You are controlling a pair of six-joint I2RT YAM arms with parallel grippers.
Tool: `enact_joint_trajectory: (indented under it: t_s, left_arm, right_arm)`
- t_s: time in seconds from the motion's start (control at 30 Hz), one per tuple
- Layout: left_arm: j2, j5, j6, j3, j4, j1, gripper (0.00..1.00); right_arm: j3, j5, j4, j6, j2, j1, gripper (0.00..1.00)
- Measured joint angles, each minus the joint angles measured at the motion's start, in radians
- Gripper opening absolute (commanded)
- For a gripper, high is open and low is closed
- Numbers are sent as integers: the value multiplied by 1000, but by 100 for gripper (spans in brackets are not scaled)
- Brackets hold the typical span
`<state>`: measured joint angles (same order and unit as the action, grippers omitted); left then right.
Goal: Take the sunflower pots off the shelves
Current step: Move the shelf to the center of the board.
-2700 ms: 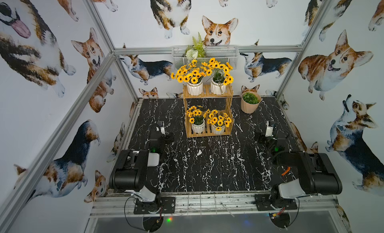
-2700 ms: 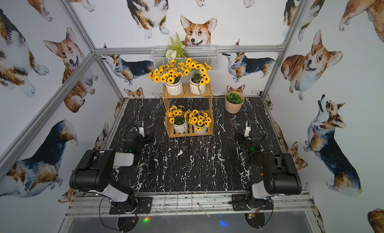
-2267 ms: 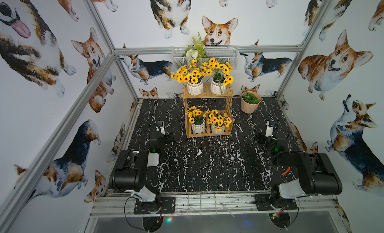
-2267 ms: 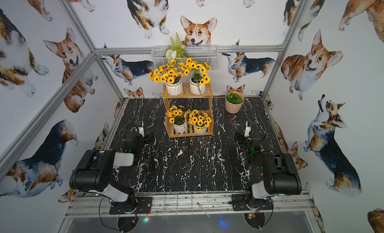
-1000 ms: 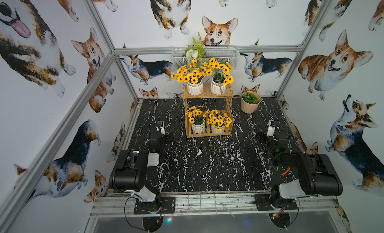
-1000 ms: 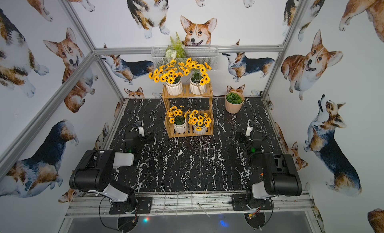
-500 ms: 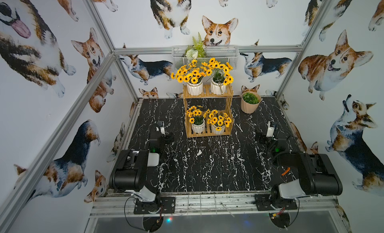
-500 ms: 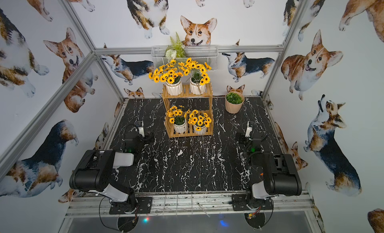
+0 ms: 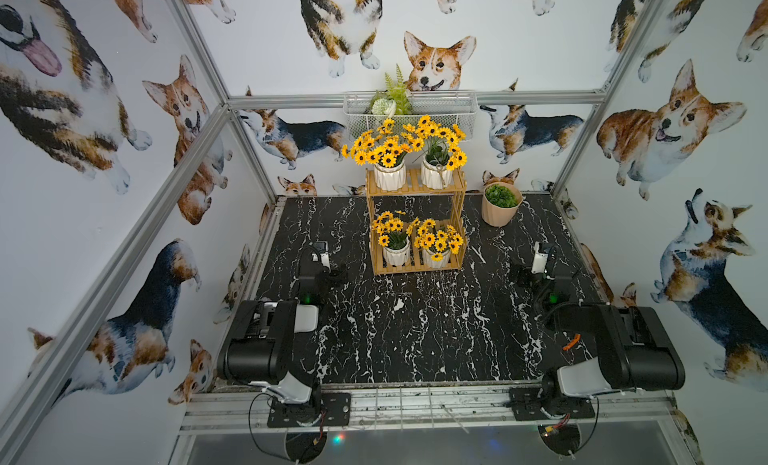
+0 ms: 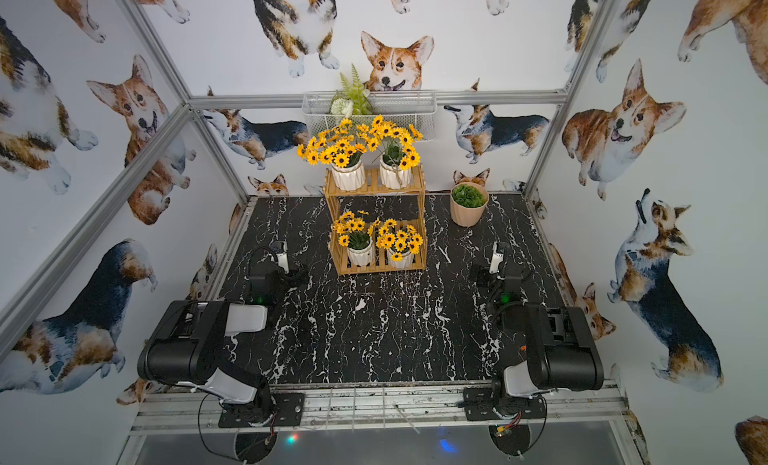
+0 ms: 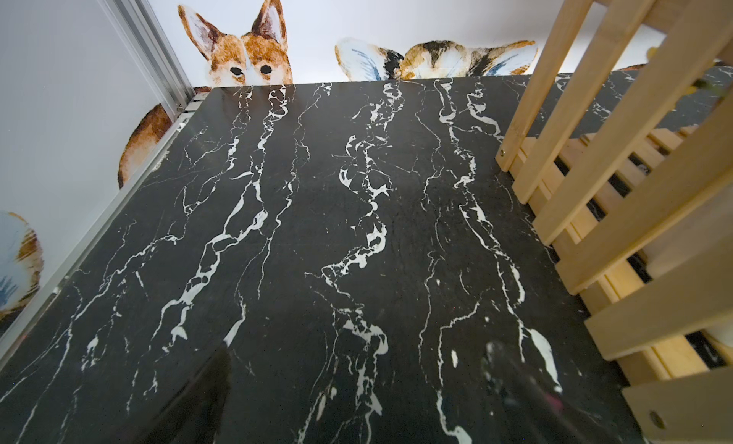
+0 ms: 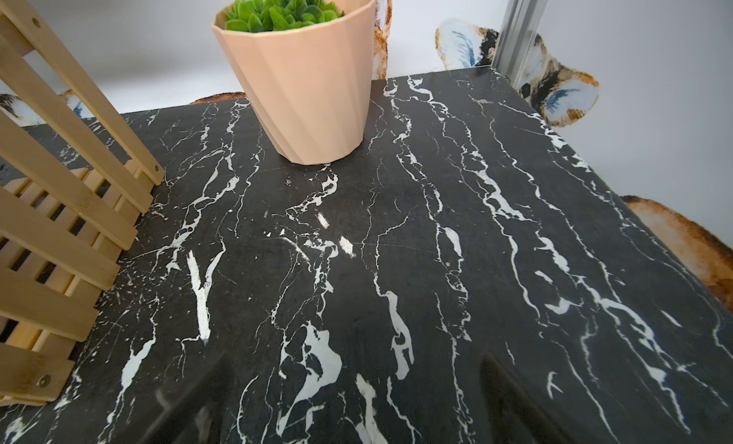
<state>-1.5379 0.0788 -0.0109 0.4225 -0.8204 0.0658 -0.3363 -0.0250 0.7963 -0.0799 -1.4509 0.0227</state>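
Observation:
The shelves [image 9: 416,269] are a two-tier light-wood rack at the back middle of the black marble table. Two sunflower pots [image 9: 389,177] [image 9: 435,175] stand on the upper tier and two more [image 9: 395,254] [image 9: 435,257] on the lower tier, all white and ribbed with yellow blooms. My left gripper [image 9: 323,255] rests low on the table to the left of the rack, open and empty. In the left wrist view its fingers [image 11: 198,398] are spread wide, with the rack's side slats [image 11: 618,208] beside them. My right gripper [image 9: 539,261] lies to the right of the rack, open, its fingers [image 12: 511,398] apart over bare marble.
A beige pot of round green foliage [image 9: 500,211] [image 12: 301,85] stands at the back right, ahead of the right gripper. A white wire basket [image 9: 449,110] holding a fern bunch [image 9: 390,97] hangs on the back wall above the rack. Corgi-print walls close three sides.

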Motion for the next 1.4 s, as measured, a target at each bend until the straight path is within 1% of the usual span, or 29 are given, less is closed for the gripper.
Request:
enact_joint_trajectory:
  t_s: [0.13, 0.2, 0.23, 0.3, 0.4, 0.43, 0.5, 0.57, 0.63, 0.7, 0.73, 0.8, 0.9, 1.0, 1.07, 1.2, 1.4]
  left_arm:
    - [91, 6, 0, 97, 141, 0, 100]
    - [145, 8, 1, 123, 206, 0, 100]
    - [175, 10, 5, 130, 236, 0, 100]
    - [233, 14, 8, 150, 294, 0, 100]
    - [299, 13, 23, 218, 391, 0, 100]
    - [319, 8, 32, 250, 428, 0, 100]
    - [352, -8, 54, 306, 492, 0, 100]
    - [383, -24, 92, 359, 565, 0, 100]
    - [410, -40, 116, 418, 651, 0, 100]
    - [422, -66, 124, 480, 721, 0, 100]
    - [426, -79, 127, 509, 756, 0, 100]
    - [427, -96, 127, 545, 811, 0, 100]
    - [427, -134, 127, 561, 891, 0, 100]
    - [427, -178, 139, 561, 958, 0, 99]
    - [435, -210, 142, 560, 994, 1, 98]
    - [461, -241, 141, 561, 1049, 16, 97]
    - [481, -269, 118, 611, 1173, 68, 96]
  right_arm:
    - [-3, -3, -6, -1, 5, 12, 99]
    - [-35, 0, -98, -5, 60, 9, 99]
    - [-69, 31, -162, -6, 108, -6, 99]
    - [-155, 114, -274, -8, 203, -63, 99]
    - [-280, 233, -406, 4, 353, -195, 99]
    - [-312, 237, -443, 10, 406, -230, 99]
    - [-334, 220, -449, -2, 498, -253, 99]
    - [-289, 212, -379, -77, 566, -248, 99]
    - [-239, 141, -361, -188, 594, -196, 99]
    - [-271, 119, -455, -253, 582, -160, 99]
    - [-319, 115, -520, -265, 566, -167, 99]
    - [-451, 132, -625, -240, 510, -233, 99]
    - [-571, 182, -750, -167, 446, -320, 99]
    - [-668, 230, -919, -154, 374, -337, 99]
    - [-721, 233, -1015, -154, 335, -339, 99]
    - [-786, 195, -1148, -156, 272, -343, 99]
    - [-798, 124, -1240, -182, 248, -337, 99]
